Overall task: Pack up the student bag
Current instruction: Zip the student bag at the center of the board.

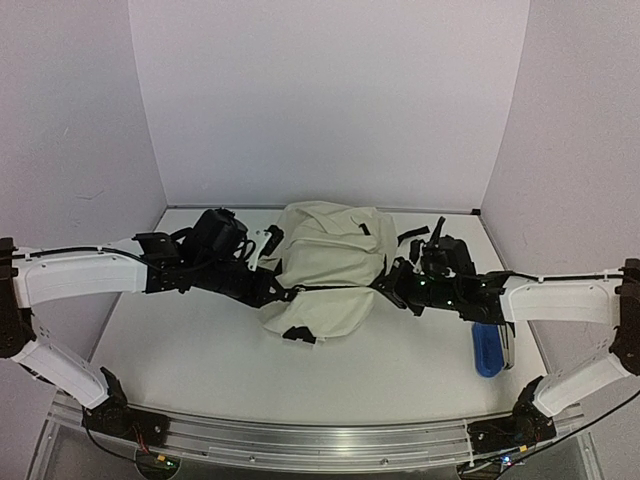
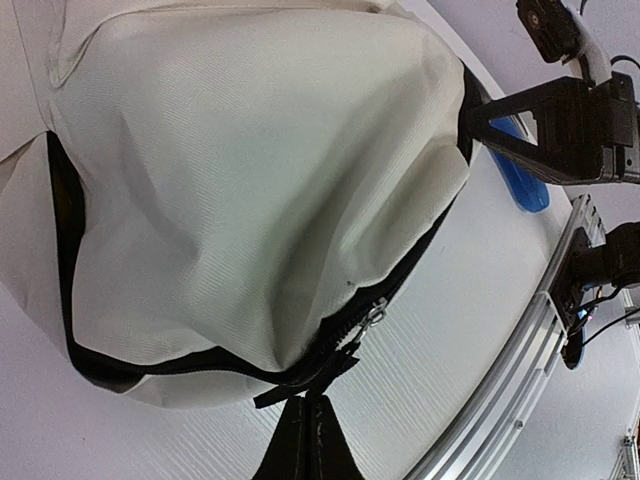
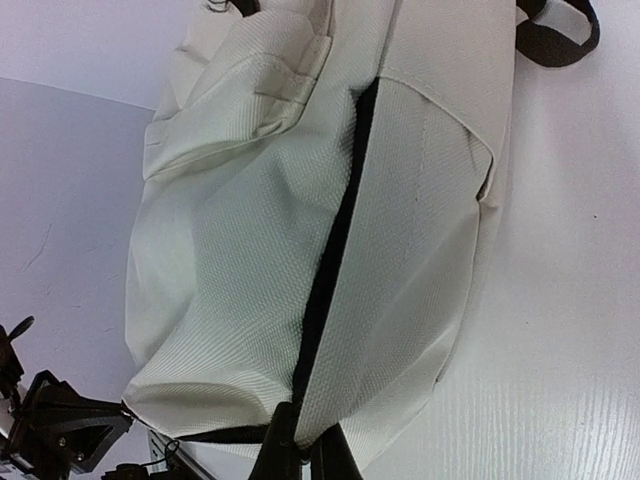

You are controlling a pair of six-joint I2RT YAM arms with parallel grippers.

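student bag (image 1: 325,255) sat at table (image 1: 200,360) centre | left gripper (image 1: 288,293) pinched its zipper trim | right gripper (image 1: 386,284) pinched the opposite side

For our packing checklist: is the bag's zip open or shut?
Open, at least in part: along the zip there is a dark gap, the bag's inside showing. Its far end, cannot tell.

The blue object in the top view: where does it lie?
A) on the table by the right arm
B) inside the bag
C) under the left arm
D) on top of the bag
A: the blue object lies on the table beside the right arm, apart from the bag.
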